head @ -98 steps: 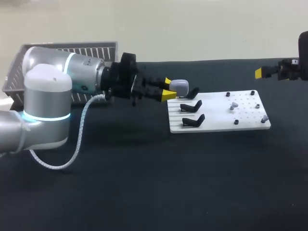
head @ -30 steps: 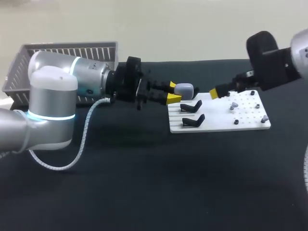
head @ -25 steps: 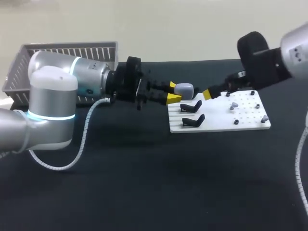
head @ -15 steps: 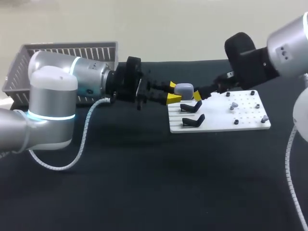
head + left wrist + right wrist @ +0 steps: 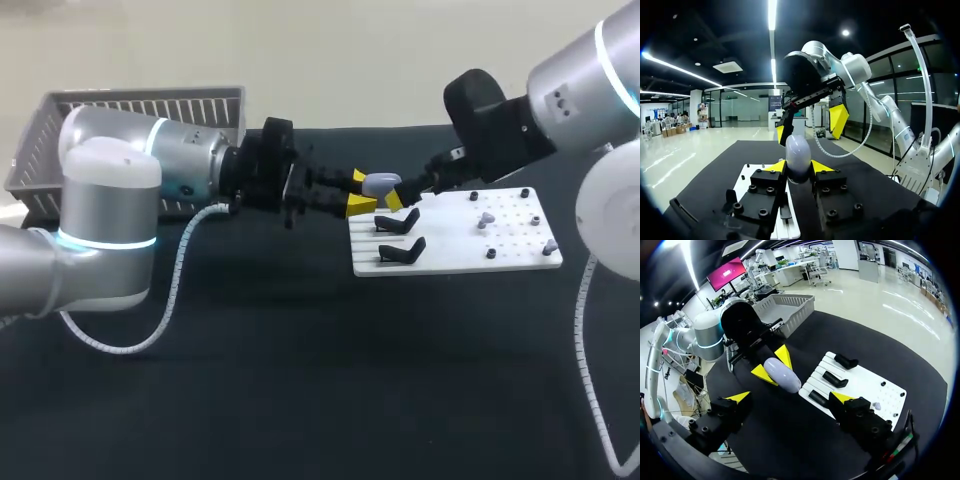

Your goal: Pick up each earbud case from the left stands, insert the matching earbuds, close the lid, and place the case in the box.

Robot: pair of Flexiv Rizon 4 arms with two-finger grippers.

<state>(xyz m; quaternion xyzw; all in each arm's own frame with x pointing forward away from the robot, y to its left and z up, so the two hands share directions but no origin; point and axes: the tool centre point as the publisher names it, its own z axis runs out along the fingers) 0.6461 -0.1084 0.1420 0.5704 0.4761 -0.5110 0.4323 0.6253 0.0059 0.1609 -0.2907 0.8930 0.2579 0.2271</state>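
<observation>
In the head view the left fingers (image 5: 357, 191) gripped the pale earbud case (image 5: 381, 184) in the air by the stand board's (image 5: 470, 240) far left corner, above the black counter (image 5: 300, 380); the left wrist view showed the case jutting lengthwise past their tips; the right wrist view showed the right fingers (image 5: 790, 397) spread wide, the case just ahead and untouched.

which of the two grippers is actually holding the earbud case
The left gripper: its yellow tips are shut on the pale earbud case from both sides. The right gripper is open, tips spread wide, near the case.
</observation>
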